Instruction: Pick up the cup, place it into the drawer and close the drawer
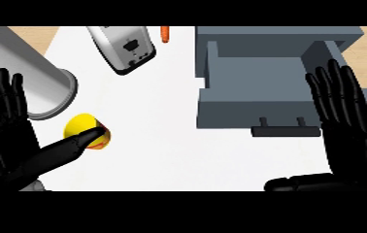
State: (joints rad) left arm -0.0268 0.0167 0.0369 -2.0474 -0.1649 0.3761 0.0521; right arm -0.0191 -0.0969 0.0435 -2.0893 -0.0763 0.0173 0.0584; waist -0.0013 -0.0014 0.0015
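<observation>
Two black hands are shown with fingers straight and apart: the left hand (22, 130), thumb above the small yellow cup (87, 130) lying near the white counter's (172, 144) left edge, is positioned for grasping, while the right hand (341, 115) rests beside the open grey drawer (251, 86).

One yellow cup (86, 130), one open grey drawer (261, 89), one toaster (123, 47), one steel pot (32, 81), two hands (18, 130) (341, 125)

glossy yellow cup (83, 128), brushed-metal toaster (123, 47) and cylinder (32, 79), matt grey drawer (254, 89), smooth white counter (165, 149)
</observation>
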